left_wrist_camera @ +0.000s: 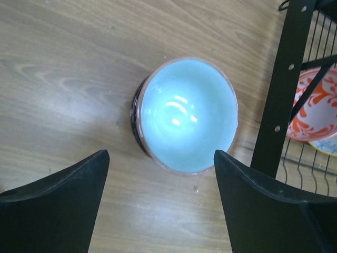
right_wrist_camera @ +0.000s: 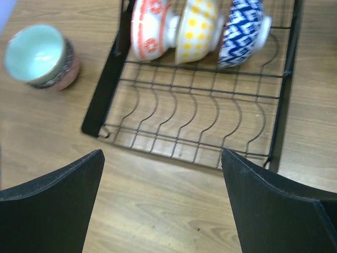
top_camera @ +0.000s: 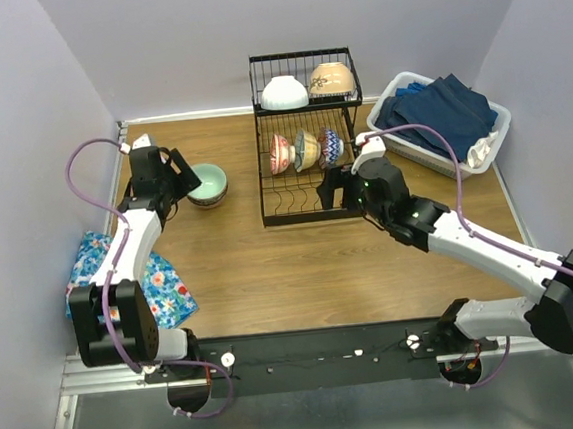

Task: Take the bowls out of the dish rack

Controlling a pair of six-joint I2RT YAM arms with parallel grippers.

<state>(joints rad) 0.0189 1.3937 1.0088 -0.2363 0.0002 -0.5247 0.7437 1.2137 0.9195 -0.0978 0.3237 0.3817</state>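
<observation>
The left gripper hangs over a mint-green bowl stacked on another bowl on the wooden table, just left of the dish rack. Its jaws are spread wide and hold nothing. The right gripper faces the near edge of the rack's lower tray, also wide open and empty. Three bowls stand on edge in a row at the back of that tray: a red-patterned bowl, a yellow-spotted bowl and a blue-zigzag bowl. On the raised shelf are an upturned white bowl and a beige bowl.
</observation>
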